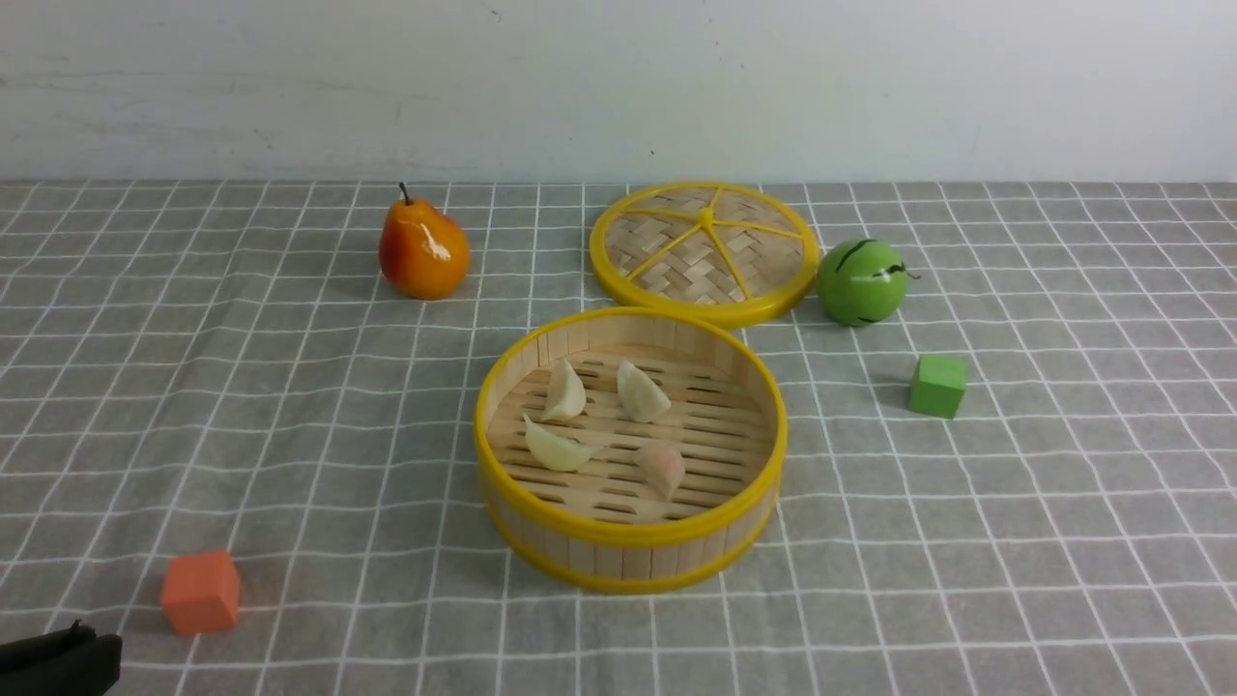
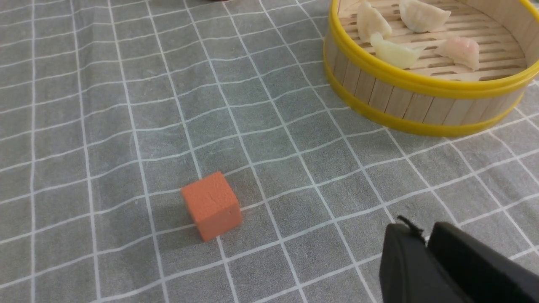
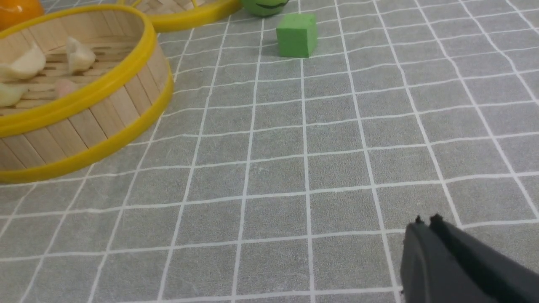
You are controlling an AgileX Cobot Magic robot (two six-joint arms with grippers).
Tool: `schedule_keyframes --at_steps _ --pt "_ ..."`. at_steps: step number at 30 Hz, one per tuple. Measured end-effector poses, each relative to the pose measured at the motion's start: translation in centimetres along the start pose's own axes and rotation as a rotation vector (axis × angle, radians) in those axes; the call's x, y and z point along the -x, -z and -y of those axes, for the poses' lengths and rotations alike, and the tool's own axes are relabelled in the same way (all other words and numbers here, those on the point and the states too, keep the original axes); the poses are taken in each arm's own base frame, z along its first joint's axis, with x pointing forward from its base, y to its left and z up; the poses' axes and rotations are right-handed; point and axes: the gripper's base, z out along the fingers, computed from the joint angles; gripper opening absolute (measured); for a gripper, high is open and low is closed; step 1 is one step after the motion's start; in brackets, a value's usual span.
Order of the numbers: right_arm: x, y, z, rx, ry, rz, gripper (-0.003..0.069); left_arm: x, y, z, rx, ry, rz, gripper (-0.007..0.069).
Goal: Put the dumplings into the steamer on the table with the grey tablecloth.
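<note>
Only a dark tip of the left claw (image 1: 60,657) shows at the near-left corner of the surface (image 1: 1063,541); its jaws sit nearly together, empty. The right claw (image 3: 426,223) is closed on nothing, low over bare cloth (image 3: 294,168). All four dumplings (image 1: 599,425) lie in the steamer (image 1: 630,561), mid-surface, with open cloth around it.

Both grippers have matte black, smooth, rounded fingers (image 2: 404,261), each tipped with a small nub.
</note>
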Motion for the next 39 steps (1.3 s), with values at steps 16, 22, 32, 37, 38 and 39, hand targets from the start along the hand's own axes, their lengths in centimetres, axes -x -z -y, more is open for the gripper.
schedule_keyframes --at_steps 16,22,32,37,38,39 --pt "0.0 0.0 0.0 -0.002 -0.001 0.000 0.0013 -6.9 0.7 -1.0 0.123 0.206 0.214 0.0018" --pt "0.0 0.0 0.0 -0.002 -0.002 -0.001 0.0022 -9.6 -1.0 -1.6 0.229 0.301 0.188 -0.0014" --pt "0.0 0.0 0.0 -0.001 -0.004 0.000 0.0034 -10.0 -1.2 -1.5 0.227 0.228 0.144 -0.0014" --pt "0.0 0.0 0.0 -0.001 -0.004 0.000 0.0041 -10.0 -1.2 -1.5 0.225 0.227 0.144 -0.0014" --pt "0.0 0.0 0.0 -0.001 -0.004 0.000 0.0041 -10.0 -1.2 -1.5 0.225 0.227 0.144 -0.0014" --pt "0.0 0.0 0.0 -0.001 -0.004 0.000 0.0041 -10.0 -1.2 -1.4 0.225 0.227 0.144 -0.0014"
